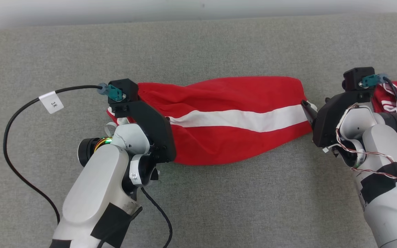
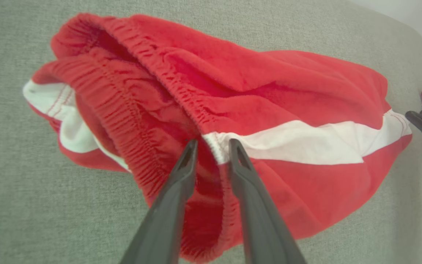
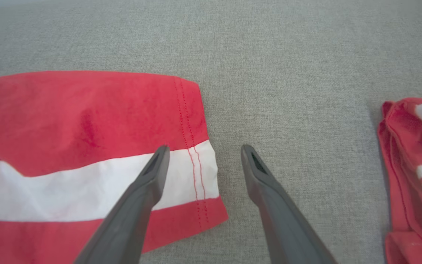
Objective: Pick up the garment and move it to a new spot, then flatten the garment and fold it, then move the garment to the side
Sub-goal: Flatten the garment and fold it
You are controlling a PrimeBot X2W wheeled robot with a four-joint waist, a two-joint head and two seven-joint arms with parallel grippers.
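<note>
Nearest, my left pincer (image 2: pixel 214 143): fingers half-closed astride the elastic waistband; whether they grip it I cannot tell.
My right pincer (image 3: pixel 205 148): spread wide, one finger over the leg hem, the other over bare table (image 1: pixel 219 206).
Garment (image 1: pixel 219 93): red shorts with a white stripe, lying across the grey table between my pincers.
Further right: second red striped cloth (image 3: pixel 405 154), apart from the hem.
Further left: black cable (image 1: pixel 4 137) with white tag (image 1: pixel 51 102), off the shorts.
</note>
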